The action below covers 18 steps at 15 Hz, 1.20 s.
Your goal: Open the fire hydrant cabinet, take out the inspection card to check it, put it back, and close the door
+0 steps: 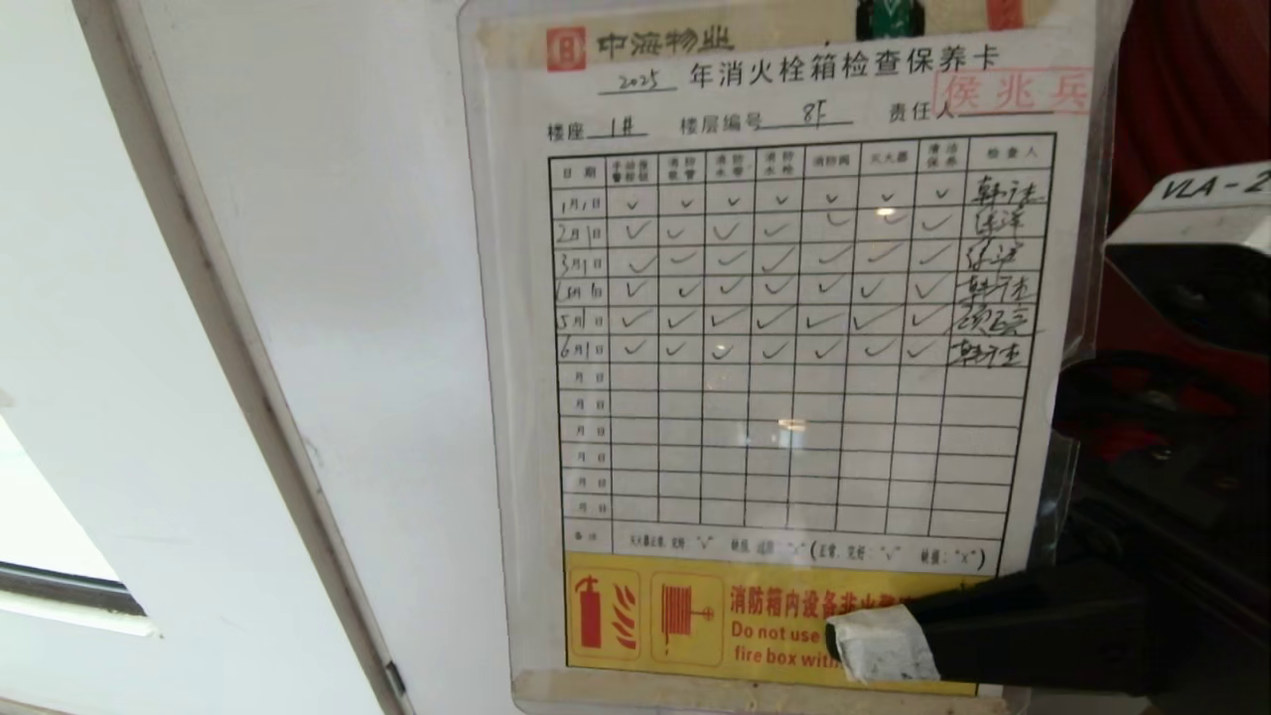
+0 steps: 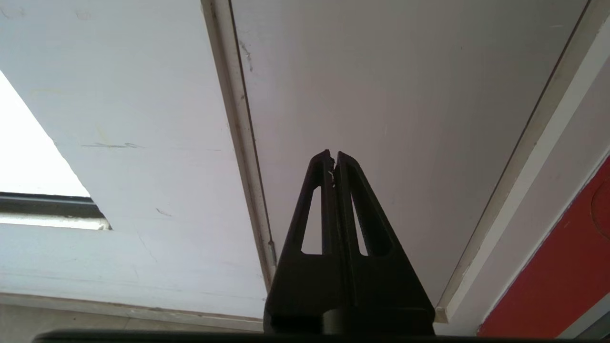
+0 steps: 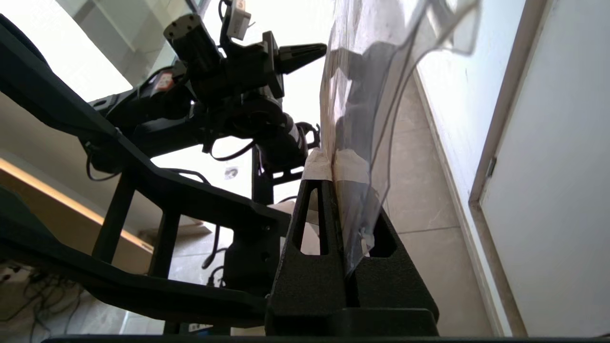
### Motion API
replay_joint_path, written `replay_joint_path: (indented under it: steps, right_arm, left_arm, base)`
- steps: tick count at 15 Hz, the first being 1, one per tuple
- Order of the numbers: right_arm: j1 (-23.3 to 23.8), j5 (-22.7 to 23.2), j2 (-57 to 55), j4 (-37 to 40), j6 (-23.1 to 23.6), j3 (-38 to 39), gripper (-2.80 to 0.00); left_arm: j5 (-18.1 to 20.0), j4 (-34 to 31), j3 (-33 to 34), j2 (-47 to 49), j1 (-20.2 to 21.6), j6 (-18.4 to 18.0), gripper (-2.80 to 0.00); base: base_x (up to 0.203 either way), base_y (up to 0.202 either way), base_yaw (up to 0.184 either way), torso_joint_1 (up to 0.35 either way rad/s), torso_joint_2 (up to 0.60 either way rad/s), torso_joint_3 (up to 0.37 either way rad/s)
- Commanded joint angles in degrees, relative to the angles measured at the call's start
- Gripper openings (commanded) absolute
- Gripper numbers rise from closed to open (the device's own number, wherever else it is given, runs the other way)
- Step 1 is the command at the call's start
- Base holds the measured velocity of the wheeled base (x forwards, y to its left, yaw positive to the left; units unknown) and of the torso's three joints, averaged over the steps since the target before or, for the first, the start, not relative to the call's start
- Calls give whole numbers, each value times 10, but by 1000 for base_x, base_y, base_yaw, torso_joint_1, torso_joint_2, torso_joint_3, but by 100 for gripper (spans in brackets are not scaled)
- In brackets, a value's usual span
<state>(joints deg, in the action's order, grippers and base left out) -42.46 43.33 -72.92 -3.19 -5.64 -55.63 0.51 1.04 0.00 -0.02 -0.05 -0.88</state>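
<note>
The right gripper (image 1: 884, 641) is clamped on the lower right corner of the inspection card (image 1: 784, 328), holding it upright before the head camera. In the right wrist view the 2 taped fingers (image 3: 317, 166) pinch the card's clear plastic sleeve edge-on. The left gripper (image 2: 333, 159) is closed on nothing and points at a white panel (image 2: 381, 95), well apart from the card.

Judged risks:
1. The grip covers only 1 corner. The sleeve is smooth and flexible, so it may slip out or bow away from the camera.
2. The sleeve's upper part curls in the right wrist view; on return it could catch on the red cabinet interior (image 1: 1182, 89) just right of the card.

Legible writing on the card:
- Title: "年消火栓箱检查保养卡", with handwritten "2025" before it.
- Fields: "楼座 1#", "楼层编号 8F", "责任人" with a red stamp.
- 6 rows filled with ticks and signatures; the rows below them are blank.
- Yellow band at the card's foot: "Do not use", "fire box with", partly covered by the gripper.
- A label reading "VLA-2" sits on the robot hardware right of the card.
</note>
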Motion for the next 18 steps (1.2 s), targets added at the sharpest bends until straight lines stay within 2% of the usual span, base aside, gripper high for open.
replay_joint_path:
  steps: [1,10,18]
  right_arm:
    - [-1,2,-2,-1,0,11,-280]
    - [0,0,55,2,0,77,-280]
    - [1,-45,151,84,-3,81,-280]
  left_arm:
    - [0,0,4,-1,0,0,-280]
    - [0,0,4,-1,0,0,-280]
    - [0,0,4,-1,0,0,-280]
  base:
    - [0,0,0,0,0,0]
    - [0,0,0,0,0,0]
    - [0,0,0,0,0,0]
